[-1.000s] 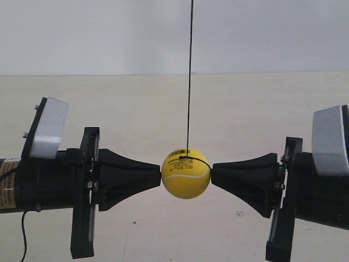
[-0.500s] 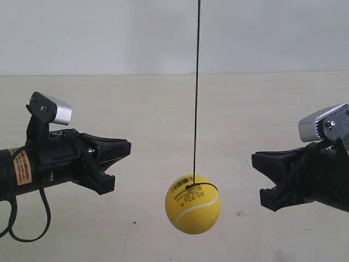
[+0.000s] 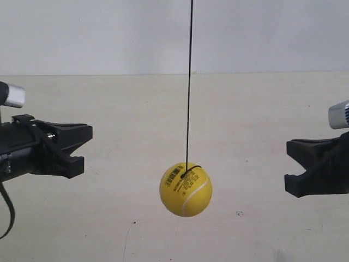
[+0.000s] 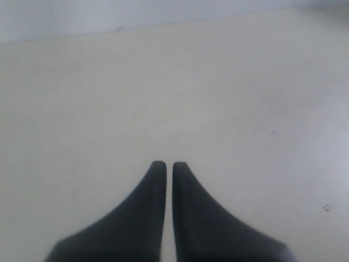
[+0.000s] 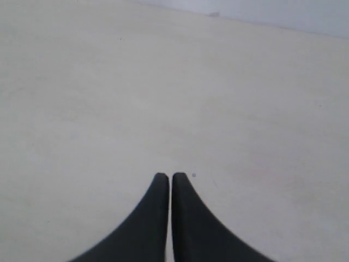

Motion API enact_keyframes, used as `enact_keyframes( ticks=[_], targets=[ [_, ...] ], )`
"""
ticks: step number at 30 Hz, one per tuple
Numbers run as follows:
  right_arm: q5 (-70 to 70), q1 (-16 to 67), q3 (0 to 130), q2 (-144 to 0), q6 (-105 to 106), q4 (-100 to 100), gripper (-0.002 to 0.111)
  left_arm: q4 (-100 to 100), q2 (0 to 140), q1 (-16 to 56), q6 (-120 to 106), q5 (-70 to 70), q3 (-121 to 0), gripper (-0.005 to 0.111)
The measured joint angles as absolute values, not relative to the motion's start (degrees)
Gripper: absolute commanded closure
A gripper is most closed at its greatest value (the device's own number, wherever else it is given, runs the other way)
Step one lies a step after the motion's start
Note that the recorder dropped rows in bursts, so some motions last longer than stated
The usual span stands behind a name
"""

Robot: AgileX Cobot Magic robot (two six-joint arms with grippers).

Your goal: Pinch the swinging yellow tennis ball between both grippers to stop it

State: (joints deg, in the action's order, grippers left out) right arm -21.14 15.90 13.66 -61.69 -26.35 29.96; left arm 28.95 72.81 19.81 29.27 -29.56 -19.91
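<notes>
- The ball point(image 3: 186, 189) hangs on a thin black string point(image 3: 189, 82), between the two grippers and touching neither.
- The gripper at the exterior view's left point(image 3: 87, 139) is well apart from the ball, its tip pointing toward it. The ball hangs lower than that tip.
- The gripper at the exterior view's right point(image 3: 292, 155) is also well apart, tip toward the ball, which hangs a little below it.
- The left gripper point(image 4: 164, 164) has its jaws pressed almost together, with only a thin slit between the tips. Ahead of it lies the pale surface point(image 4: 163, 82).
- The right gripper point(image 5: 165, 176) is the same: jaws nearly meeting, a thin slit, the pale surface ahead.
- The gripper at the exterior view's left is the left one.
</notes>
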Motion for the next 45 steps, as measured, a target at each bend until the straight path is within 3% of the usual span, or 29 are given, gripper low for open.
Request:
enact_keyframes(
  ticks=[11,28,37,45],
  targets=[
    [-6.52,15.90,13.41,-38.08,-32.06,29.33,0.108,17.33,50.46,19.81,24.55,-27.02,-14.01,0.102],
    [-4.75,15.90,8.92,-3.64,-42.28,29.12,0.108,16.71,15.35,19.81,28.33,-22.14,-7.78,0.102],
    [-4.97,15.90,8.92,-0.40,-43.79,29.12,0.108,16.71,2.19,19.81,28.33,-19.95,-7.78,0.102],
    [-4.97,15.90,8.92,-0.30,-44.86,29.12,0.108,16.71,0.11,19.81,28.33,-19.85,-7.78,0.102]
  ],
)
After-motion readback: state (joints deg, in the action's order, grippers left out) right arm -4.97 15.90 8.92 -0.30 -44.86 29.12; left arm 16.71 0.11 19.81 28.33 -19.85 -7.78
